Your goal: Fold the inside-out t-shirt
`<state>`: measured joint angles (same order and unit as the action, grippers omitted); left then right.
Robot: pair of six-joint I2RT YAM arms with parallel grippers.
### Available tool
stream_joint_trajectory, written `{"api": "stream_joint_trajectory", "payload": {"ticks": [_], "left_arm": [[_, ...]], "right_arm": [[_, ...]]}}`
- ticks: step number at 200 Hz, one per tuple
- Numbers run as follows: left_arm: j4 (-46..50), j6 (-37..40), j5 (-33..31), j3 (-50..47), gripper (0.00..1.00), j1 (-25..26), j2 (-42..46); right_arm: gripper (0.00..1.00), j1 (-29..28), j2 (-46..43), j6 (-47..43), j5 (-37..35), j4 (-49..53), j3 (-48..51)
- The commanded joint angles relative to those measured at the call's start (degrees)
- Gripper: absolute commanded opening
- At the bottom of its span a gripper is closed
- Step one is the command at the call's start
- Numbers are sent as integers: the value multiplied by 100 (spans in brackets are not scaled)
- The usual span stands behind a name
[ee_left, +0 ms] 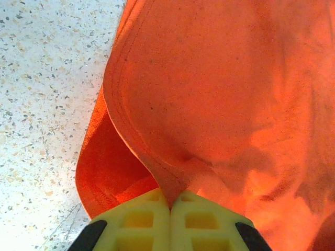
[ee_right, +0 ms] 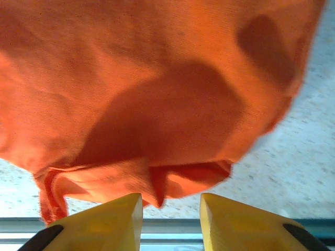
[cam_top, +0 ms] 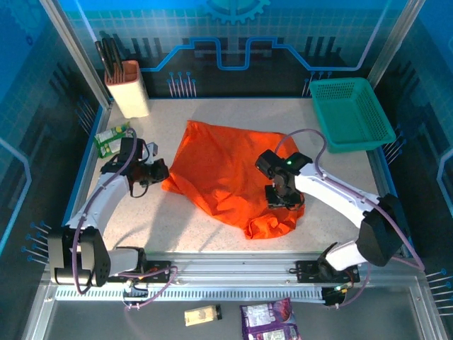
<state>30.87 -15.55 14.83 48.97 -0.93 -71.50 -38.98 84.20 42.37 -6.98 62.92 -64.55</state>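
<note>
the soft, light, floppy inside-out t-shirt (cam_top: 219, 170) lies crumpled mid-frame on the bench (cam_top: 233, 113), best taken by a hem or seam edge, i judge; the left end effector (ee_left: 170, 201) pinches its left edge, the right end effector (ee_right: 170, 201) stands part open, holding nothing, at its lower-right bunch.

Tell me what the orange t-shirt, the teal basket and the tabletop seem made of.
T-shirt: soft matte knit fabric, probably cotton; fine weave, limp folds. Basket: likely moulded plastic; stiff, regular mesh walls. Tabletop: pale, speckled, stone-like surface, possibly laminate; the look leaves it open.
</note>
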Motion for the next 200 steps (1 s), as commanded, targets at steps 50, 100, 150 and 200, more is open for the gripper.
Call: {"api": "stream_joint_trajectory", "payload": {"ticks": [50, 100, 150, 200], "left_arm": [[-209, -150, 241, -330, 0, -49, 58], [-148, -99, 211, -270, 0, -49, 46], [-47, -69, 227, -248, 0, -54, 108], [-12, -62, 194, -222, 0, -48, 150]], "right_arm": [[53, 68, 110, -164, 1544, -1154, 1006], [28, -1312, -491, -19, 2069, -634, 1118], [49, -1798, -1133, 1226, 1206, 762, 1662], [48, -896, -1916, 2022, 831, -19, 2058]]}}
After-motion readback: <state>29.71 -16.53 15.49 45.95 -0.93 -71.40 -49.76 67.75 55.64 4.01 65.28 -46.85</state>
